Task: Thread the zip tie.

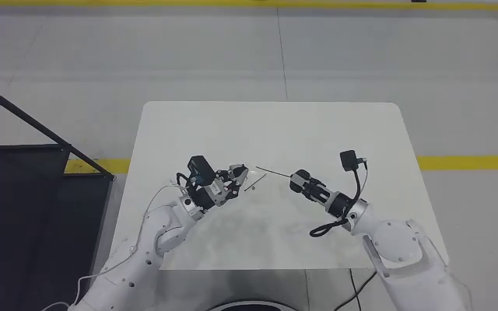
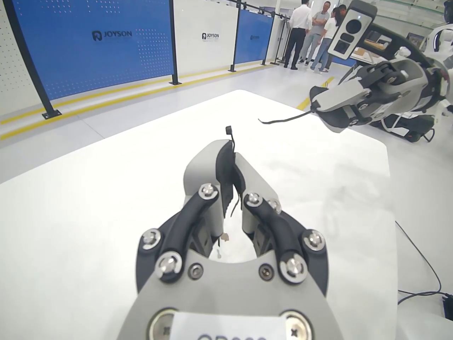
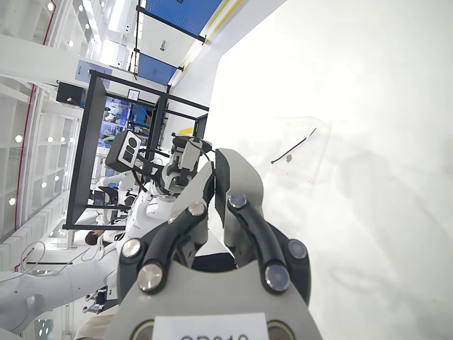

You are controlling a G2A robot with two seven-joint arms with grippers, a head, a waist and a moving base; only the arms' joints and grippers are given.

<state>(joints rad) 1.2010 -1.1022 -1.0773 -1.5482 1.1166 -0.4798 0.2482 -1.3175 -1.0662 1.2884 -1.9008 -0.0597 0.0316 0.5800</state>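
Left gripper (image 2: 230, 153) clamped on black plastic zip tie (image 2: 229, 130), square head poking up clear of grip, above white table (image 2: 106, 196). Right gripper (image 2: 320, 109) pinching thin black plastic strap (image 2: 283, 119), long axis near level, free tip aimed toward that head, near but apart. Next, likely: right arm brings tip into head's slot.

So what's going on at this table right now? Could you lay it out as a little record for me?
left claw: shut on a zip tie, its head poking out past the tips
right claw: shut on a second tie, thin tail aimed toward the left claw
gap: tail tip and head apart, nothing threaded yet
table: white, with a spare tie lying loose
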